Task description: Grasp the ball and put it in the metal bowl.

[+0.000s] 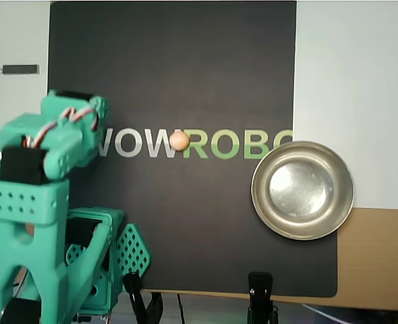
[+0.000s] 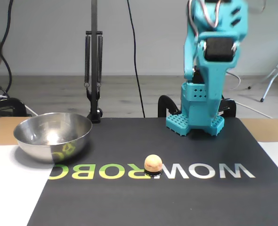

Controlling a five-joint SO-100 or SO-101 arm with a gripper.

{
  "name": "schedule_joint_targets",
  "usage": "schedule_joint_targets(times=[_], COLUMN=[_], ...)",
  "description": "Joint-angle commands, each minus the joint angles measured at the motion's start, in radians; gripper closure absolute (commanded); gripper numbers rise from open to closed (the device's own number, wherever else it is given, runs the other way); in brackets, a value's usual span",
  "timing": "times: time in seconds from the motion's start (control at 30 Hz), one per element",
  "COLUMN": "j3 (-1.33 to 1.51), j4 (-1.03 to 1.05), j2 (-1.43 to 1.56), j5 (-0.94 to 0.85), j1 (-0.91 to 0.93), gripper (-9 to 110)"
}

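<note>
Ball: small peach-orange sphere [image 1: 179, 140] resting on the black mat, sitting in the lettering between the white W and the green R; in the fixed view [image 2: 153, 164] it sits on the same spot, with nothing touching it.
Arm: green plastic arm [image 1: 40, 169] at the left of the overhead view, raised and folded above its base; in the fixed view [image 2: 213, 52] it stands tall at the back right, upper part cut by the top edge.
Gripper: front end [image 1: 94, 111] points toward the mat's left edge in the overhead view, blurred; whether the fingers are spread or pressed together cannot be told. Well apart from the ball, holding nothing visible.
Mat: black sheet [image 1: 185, 223] with WOWROBO lettering, on a pale table.
Metal bowl: shiny round bowl [image 1: 302, 190] at the right of the overhead view, straddling the mat's right edge, empty; in the fixed view [image 2: 53, 136] it sits at the left, well apart from the ball.
Clamp: black clip [image 1: 261, 297] at the mat's near edge, bottom of the overhead view.
</note>
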Motion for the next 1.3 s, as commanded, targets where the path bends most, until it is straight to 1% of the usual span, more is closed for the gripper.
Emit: schedule_joint_targets(times=[0.0,0.2,0.27,0.5,0.9,1.17,1.27], j3=[-0.186,-0.385,-0.428,-0.46,-0.454,-0.314,-0.282], j4=[0.078,0.202,0.233,0.281,0.285,0.281,0.279], j2=[-0.143,-0.351,-0.399,-0.474,-0.486,-0.471,-0.471], j5=[-0.006,-0.009,-0.057,-0.319,-0.925,-1.223,-1.259], j1=[-0.005,0.002,0.002,0.015,0.095,0.112,0.115], gripper=[101,101,101,101,101,101,101])
